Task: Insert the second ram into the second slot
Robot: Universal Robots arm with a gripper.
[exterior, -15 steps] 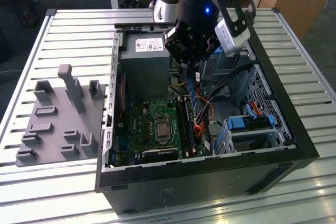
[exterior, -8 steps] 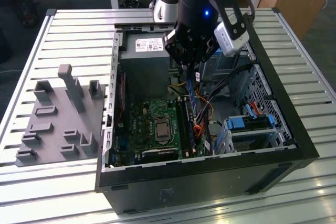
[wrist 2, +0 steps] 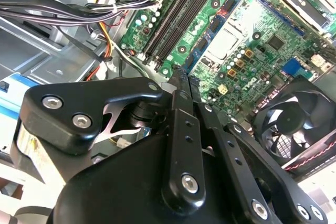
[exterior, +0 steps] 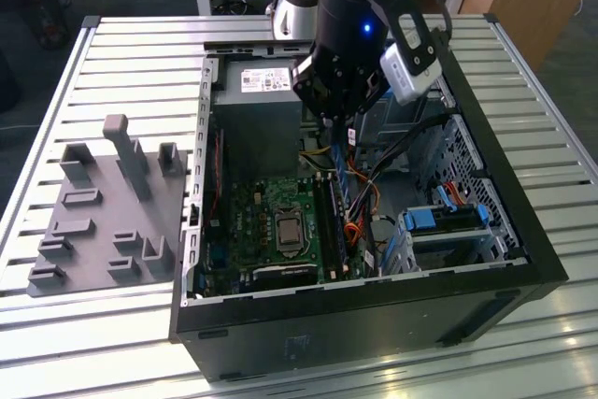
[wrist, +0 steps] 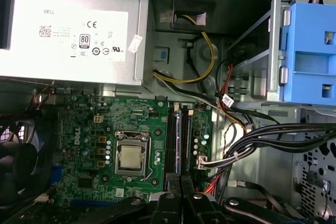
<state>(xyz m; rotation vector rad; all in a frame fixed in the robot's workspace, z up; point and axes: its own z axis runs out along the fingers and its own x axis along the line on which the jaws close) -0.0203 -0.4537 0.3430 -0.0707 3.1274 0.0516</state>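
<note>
The exterior view takes in the whole setup. An open computer case lies on its side on a slatted metal table, toward the exterior view's right edge of the table. A grey fixture plate with upright pegs lies just beside the case, toward the exterior view's left edge.

The gripper hangs inside the case. Below its tips in this view is the second ram, a thin blue stick pinched on edge. It runs roughly parallel to the memory slots and sits above the board near them, not seated.

In the first wrist view the stick itself is hard to make out. The second wrist view shows the fingers of the gripper drawn close together, with the slots beyond their tips and a black fan at the board's edge. In the first wrist view the gripper lines up with the two dark slots. I cannot tell whether either slot is filled.

The case holds:
- a green motherboard with a bare processor in its socket
- a silver power supply along one wall
- a blue drive-bay clip
- bundled black cables
</note>
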